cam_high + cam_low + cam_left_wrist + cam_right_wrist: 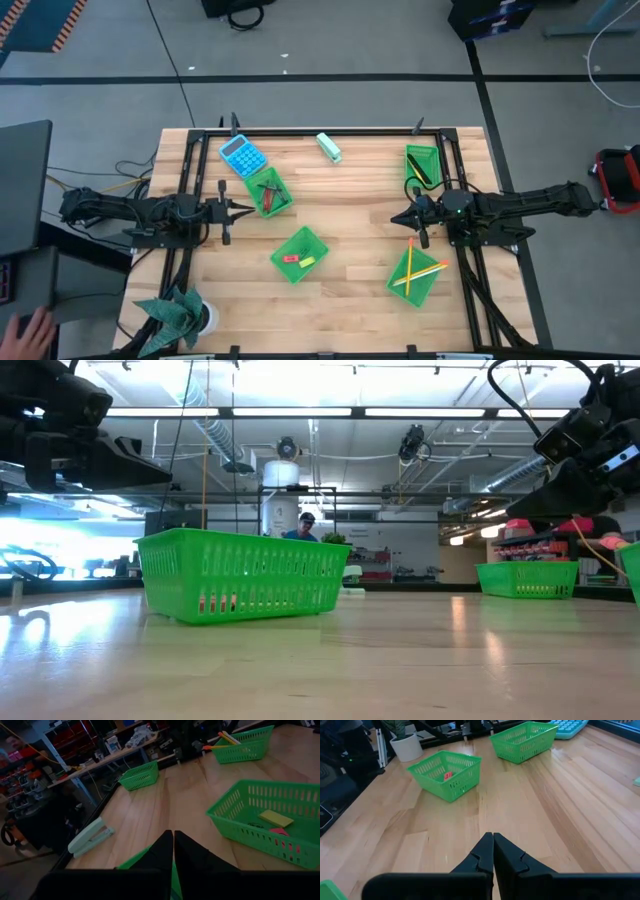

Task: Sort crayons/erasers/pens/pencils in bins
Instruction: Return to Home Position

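Pale wood counter (350, 210), 4 green bins (300, 254) spread out, left end effector (250, 209) and right end effector (396, 219) closed, empty, workshop shelves behind

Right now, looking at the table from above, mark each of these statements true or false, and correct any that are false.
1. Four green bins sit on the table. True.
2. The blue calculator lies inside a bin. False: it rests on the table beside the bin with the crayons.
3. The middle bin holds small erasers. True.
4. The left gripper is carrying a pencil. False: its fingers are shut on nothing.
5. The pencils lie in the bin near the right gripper. True.
6. The plant pot stands at the table's centre. False: it stands at a corner by the left arm.
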